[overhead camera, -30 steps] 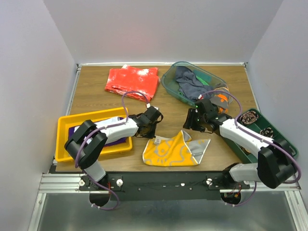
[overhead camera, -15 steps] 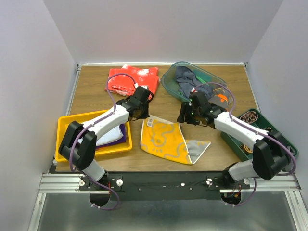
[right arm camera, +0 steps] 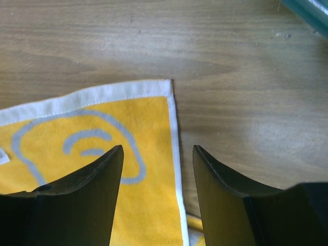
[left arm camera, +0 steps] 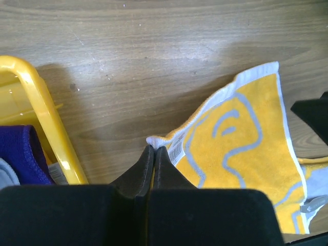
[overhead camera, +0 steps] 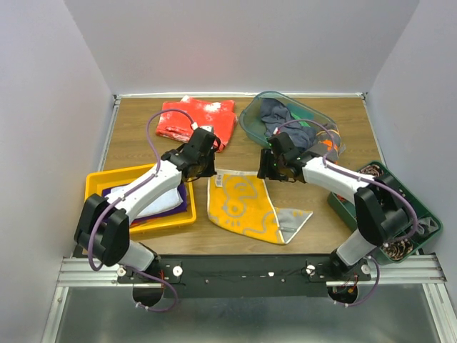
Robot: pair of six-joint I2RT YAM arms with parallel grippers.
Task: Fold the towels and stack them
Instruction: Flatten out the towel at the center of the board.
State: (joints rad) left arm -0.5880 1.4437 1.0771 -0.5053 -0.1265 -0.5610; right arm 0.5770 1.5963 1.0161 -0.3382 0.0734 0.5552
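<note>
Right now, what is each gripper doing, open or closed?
Left gripper: closed, pinching a corner of the yellow towel.
Right gripper: open, holding nothing, above the towel's other corner.

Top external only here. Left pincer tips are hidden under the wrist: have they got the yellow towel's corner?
Observer: Yes, the left wrist view shows the left pincer shut on the yellow towel's white-hemmed corner.
Operator: Right pincer?
Observer: Open, per the right wrist view: the towel's other corner lies between its fingers, ungripped.
Operator: Anything near the left tips?
Observer: A white label at that corner, right beside them.
</note>
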